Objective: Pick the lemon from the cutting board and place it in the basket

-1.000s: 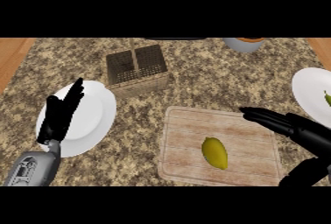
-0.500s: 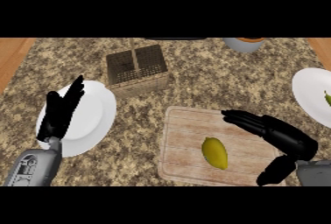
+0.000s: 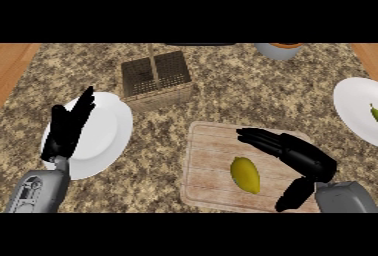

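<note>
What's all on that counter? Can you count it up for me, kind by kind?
White plates: 2, one left, one at the right edge
Cutting board: 1
Lemon: 1, on the board
Basket: 1
Grey cup: 1, at the far edge
Green thing: 1, on the right plate, cut off by the edge
Total: 7

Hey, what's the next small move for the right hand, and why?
Likely slide the right hand a touch left and lower it onto the lemon. Its fingers are open just beside the lemon, not yet around it, and the lemon lies untouched on the cutting board.
</note>
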